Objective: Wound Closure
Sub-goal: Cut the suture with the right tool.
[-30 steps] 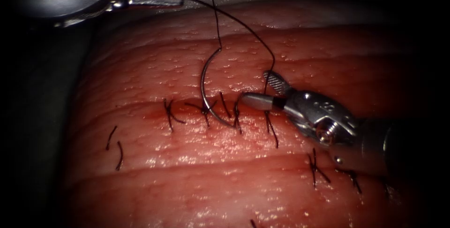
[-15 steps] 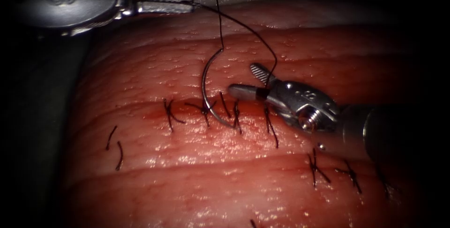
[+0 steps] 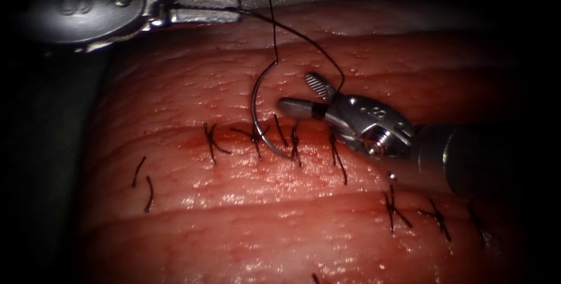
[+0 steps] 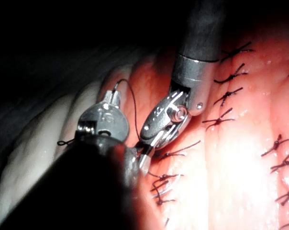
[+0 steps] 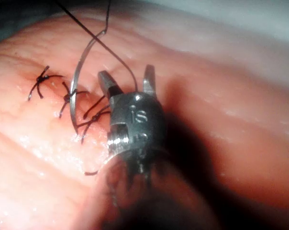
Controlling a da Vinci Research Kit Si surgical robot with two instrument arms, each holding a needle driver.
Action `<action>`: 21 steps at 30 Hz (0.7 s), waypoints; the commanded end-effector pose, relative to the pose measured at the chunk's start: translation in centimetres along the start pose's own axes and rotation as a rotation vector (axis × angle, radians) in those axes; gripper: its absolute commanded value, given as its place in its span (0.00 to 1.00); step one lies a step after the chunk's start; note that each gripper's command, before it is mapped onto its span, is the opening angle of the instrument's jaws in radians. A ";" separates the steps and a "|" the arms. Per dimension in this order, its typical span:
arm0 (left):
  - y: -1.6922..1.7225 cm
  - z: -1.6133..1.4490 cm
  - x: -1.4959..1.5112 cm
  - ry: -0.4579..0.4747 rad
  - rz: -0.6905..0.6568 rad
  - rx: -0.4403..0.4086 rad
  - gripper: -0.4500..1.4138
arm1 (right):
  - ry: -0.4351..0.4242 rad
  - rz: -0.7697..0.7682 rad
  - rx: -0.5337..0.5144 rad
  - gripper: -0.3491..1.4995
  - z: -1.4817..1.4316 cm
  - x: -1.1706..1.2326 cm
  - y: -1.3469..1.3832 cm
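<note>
Endoscope view: left tool [image 3: 236, 8], fingers pressed together, pinching the thread [image 3: 304, 41] at the far edge of the tissue [image 3: 245, 225]. Right tool [image 3: 302, 94], fingers spread, holding nothing, thread running between them. Needle [image 3: 255, 106] free, lying across the cut [image 3: 175, 138] among the stitches [image 3: 211, 142], seemingly with its tip in the tissue.

Left wrist view: left tool [image 4: 115, 96] holding thread.

Right wrist view: right tool [image 5: 126, 82] fingers apart beside the needle [image 5: 78, 76].

Step, judged: needle waiting to be grasped along its curve.

Tissue [image 3: 245, 231] glossy pink-red with paler horizontal ridges, cut [image 3: 245, 138] a darker red line, red fluid [image 3: 193, 141] along it, thread [image 3: 304, 38] black, stitches [image 3: 211, 142] black crosses, needle [image 3: 255, 106] silver-grey, right end effector [image 3: 304, 94] polished steel with cross-hatched jaw face, left end effector [image 3: 239, 9] grey metal.
</note>
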 end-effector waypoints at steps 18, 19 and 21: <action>-0.35 0.22 -0.26 0.014 0.104 0.009 0.00 | -0.033 -0.070 0.049 0.64 -0.04 0.01 0.02; -0.38 0.28 -0.32 0.014 0.115 0.011 0.00 | -0.023 -0.092 0.053 0.66 -0.07 0.03 0.06; -0.47 0.55 -0.54 0.003 0.128 0.027 0.00 | 0.008 -0.108 0.054 0.65 -0.25 0.10 0.25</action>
